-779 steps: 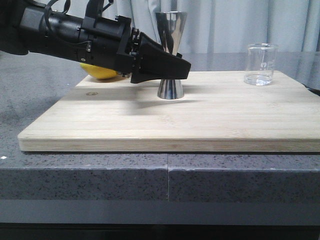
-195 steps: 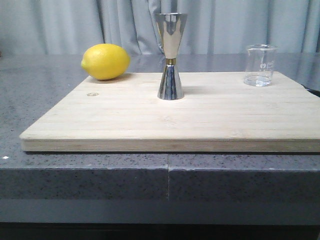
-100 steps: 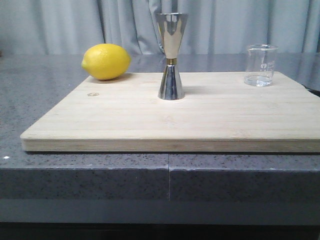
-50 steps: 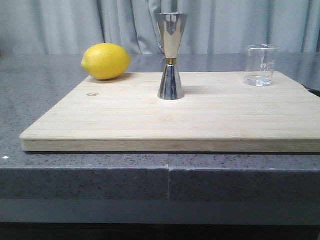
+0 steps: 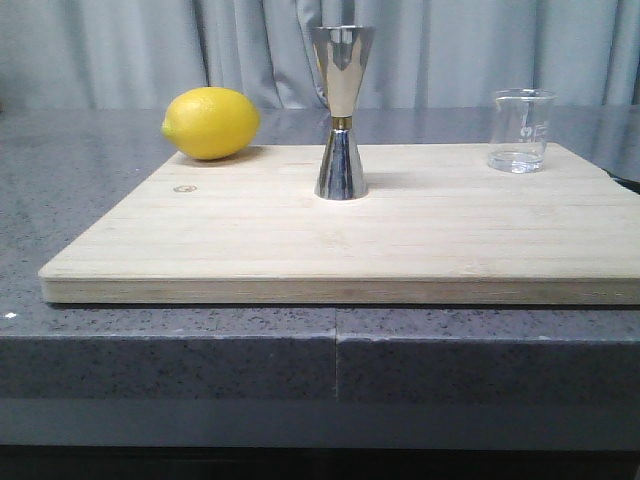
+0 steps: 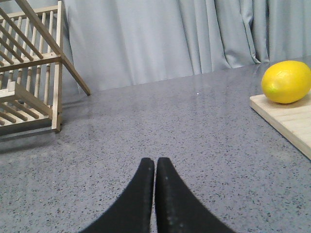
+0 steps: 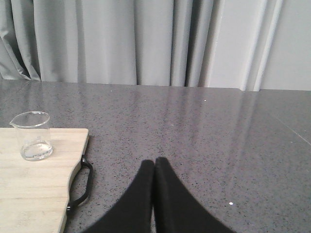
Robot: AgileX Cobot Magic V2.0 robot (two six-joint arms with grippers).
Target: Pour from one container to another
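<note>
Neither arm shows in the front view, the wooden board (image 5: 400, 225) runs off the right edge, and the faint white marks on the glass beaker (image 5: 520, 130) cannot be read, though it seems to hold a little clear liquid. The board lies on a speckled grey counter (image 5: 180, 350) before pale grey curtains (image 5: 130, 50), with a lemon (image 5: 211, 123) at its far left corner, the steel jigger (image 5: 341, 111) upright at far centre, the beaker upright at the far right, and a wooden rack (image 6: 29, 73) off to the left. The left gripper (image 6: 154, 167) hangs over bare counter left of the board, fingertips pressed together and empty, well apart from the jigger, and the right gripper (image 7: 154, 167), likewise closed on nothing, hangs right of the board's black handle (image 7: 82, 187), well apart from the beaker.
</note>
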